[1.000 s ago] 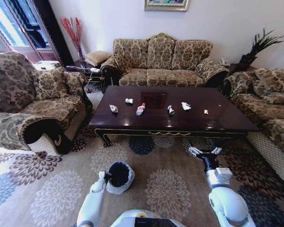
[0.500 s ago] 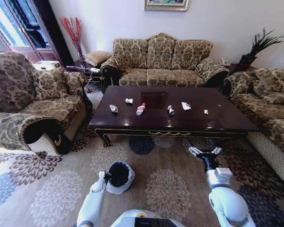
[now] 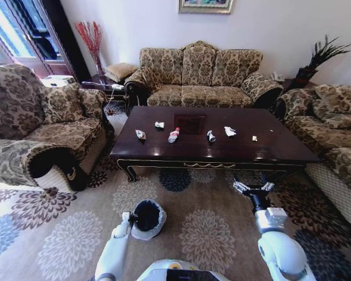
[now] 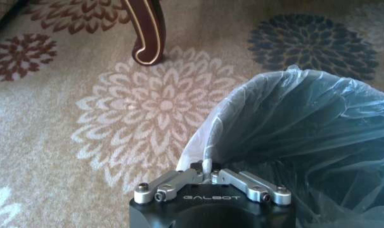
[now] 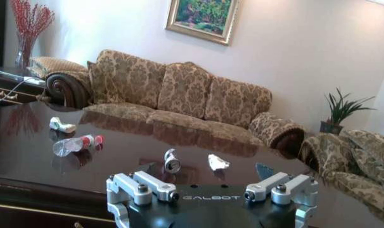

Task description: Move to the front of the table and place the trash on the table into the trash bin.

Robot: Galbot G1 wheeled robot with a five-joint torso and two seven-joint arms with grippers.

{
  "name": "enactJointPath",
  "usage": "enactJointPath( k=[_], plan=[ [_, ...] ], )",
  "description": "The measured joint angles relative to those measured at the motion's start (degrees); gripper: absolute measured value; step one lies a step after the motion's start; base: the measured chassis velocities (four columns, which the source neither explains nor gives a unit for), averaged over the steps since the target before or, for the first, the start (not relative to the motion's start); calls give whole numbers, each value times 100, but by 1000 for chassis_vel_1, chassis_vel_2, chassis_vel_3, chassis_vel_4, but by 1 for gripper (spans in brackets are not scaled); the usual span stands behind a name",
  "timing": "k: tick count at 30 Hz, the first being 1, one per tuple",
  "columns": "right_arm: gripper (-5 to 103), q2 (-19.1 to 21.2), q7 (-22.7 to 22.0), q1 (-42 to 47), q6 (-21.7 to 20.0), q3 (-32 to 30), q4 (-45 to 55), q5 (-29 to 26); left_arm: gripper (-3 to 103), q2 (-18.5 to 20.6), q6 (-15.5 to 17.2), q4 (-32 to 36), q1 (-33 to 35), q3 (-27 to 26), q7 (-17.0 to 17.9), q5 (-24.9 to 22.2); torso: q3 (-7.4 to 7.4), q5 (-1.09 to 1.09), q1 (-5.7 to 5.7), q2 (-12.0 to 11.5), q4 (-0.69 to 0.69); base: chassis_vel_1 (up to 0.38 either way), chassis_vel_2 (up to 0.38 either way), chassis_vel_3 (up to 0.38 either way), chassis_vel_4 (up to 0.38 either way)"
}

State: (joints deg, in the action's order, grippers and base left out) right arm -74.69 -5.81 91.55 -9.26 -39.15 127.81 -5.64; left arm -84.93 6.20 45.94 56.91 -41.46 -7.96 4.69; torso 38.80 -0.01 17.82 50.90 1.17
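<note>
Sofas ring our dark glossy reddish-brown wooden counter (image 3: pixel 269 143), scattered trash (image 3: pixel 174 136) atop; left fingers (image 4: pixel 208 167) pinch the bag-lined round bin's (image 3: pixel 147 218) rim, holding it still; right gripper (image 3: pixel 253 188) spread, ready.

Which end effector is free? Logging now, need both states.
Left end effector: shut on the trash bin liner rim.
Right end effector: open, holding nothing.
</note>
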Motion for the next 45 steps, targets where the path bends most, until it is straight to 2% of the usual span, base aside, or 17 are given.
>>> enactJointPath(
  k=[21, 24, 27, 28, 30, 31, 33, 45],
  plan=[
    [100, -2, 0, -2, -6, 0, 0, -19, 0, 0, -10, 41, 20, 0, 0, -11, 0, -1, 0, 0, 0, 0, 0, 0, 0],
    [100, -51, -125, -134, -138, 6, 12, -206, 0, 10, -190, 594, 341, -1, 20, -272, 0, 1, 0, 0, 1, 0, 0, 0, 0],
    [100, -50, -168, -152, -158, 7, 23, -240, 0, 14, -241, 733, 420, -2, 25, -341, 0, 1, 0, 0, 1, 0, 0, 0, 0],
    [100, -39, -167, -170, -202, 9, 54, -395, 0, 18, -393, 1135, 643, -1, 37, -542, 0, 2, 0, 0, 1, 0, 0, 0, 0],
    [100, -39, -121, -166, -182, 13, 55, -442, 0, 19, -528, 1542, 870, 3, 37, -744, 0, -3, 0, 0, 0, 0, 0, 0, 0],
    [100, -39, -121, -166, -182, 13, 55, -442, 0, 19, -528, 1542, 870, 3, 37, -744, 0, -3, 0, 0, 0, 0, 0, 0, 0],
    [100, -69, -67, -142, -139, 25, 54, -455, 0, 36, -709, 2029, 1152, 3, 57, -968, 0, 3, 0, 0, 2, 0, 0, 0, 0],
    [100, -21, 100, -207, -13, 5, -70, -513, 0, 197, -903, 2014, 1035, 38, -108, -990, 0, 0, 0, -1, 0, 0, 0, 0, 0]
  ],
)
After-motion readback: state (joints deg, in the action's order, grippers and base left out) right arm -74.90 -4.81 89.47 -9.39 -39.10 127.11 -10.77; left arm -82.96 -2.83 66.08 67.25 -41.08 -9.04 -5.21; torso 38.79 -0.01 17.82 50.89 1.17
